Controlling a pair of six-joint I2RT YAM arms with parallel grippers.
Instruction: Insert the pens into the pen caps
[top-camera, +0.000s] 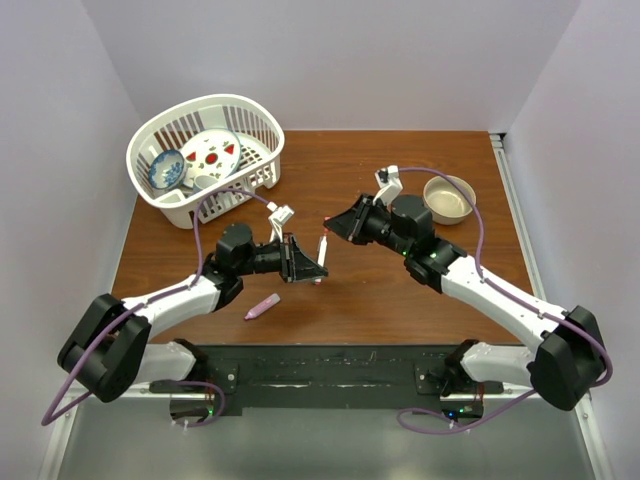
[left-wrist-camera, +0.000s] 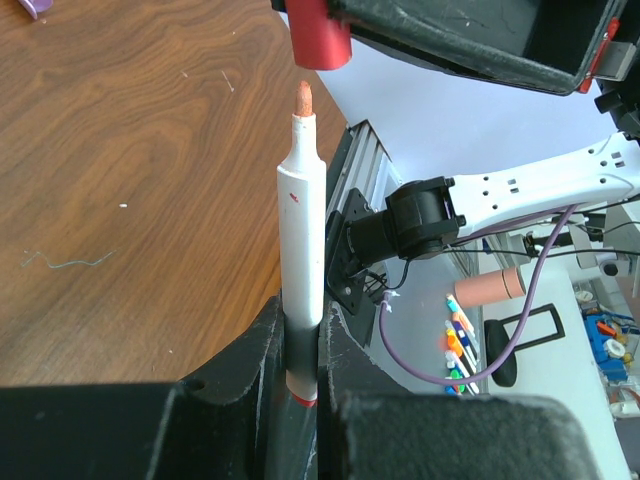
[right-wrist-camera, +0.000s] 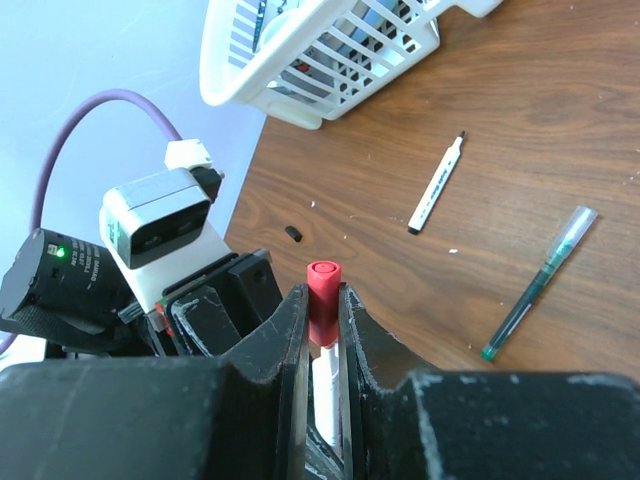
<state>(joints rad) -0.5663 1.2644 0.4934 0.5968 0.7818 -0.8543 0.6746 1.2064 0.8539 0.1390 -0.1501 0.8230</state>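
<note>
My left gripper (left-wrist-camera: 303, 315) is shut on the lower barrel of a white pen (left-wrist-camera: 300, 220) with an orange-red tip and a red band at its end. Just beyond that tip, a small gap away, hangs a red pen cap (left-wrist-camera: 320, 35), open end toward the pen. My right gripper (right-wrist-camera: 322, 305) is shut on this cap (right-wrist-camera: 322, 285), and the white pen (right-wrist-camera: 325, 395) shows behind it between the jaws. From above, the left gripper (top-camera: 308, 262) and right gripper (top-camera: 338, 222) face each other over mid table. A pink pen (top-camera: 262, 306) lies near the left arm.
A white basket (top-camera: 258, 125) with dishes stands at the back left, and a beige bowl (top-camera: 449, 198) at the back right. In the right wrist view a slim white pen (right-wrist-camera: 437, 183), a dark green pen (right-wrist-camera: 535, 285) and a small dark cap (right-wrist-camera: 293, 233) lie on the wood.
</note>
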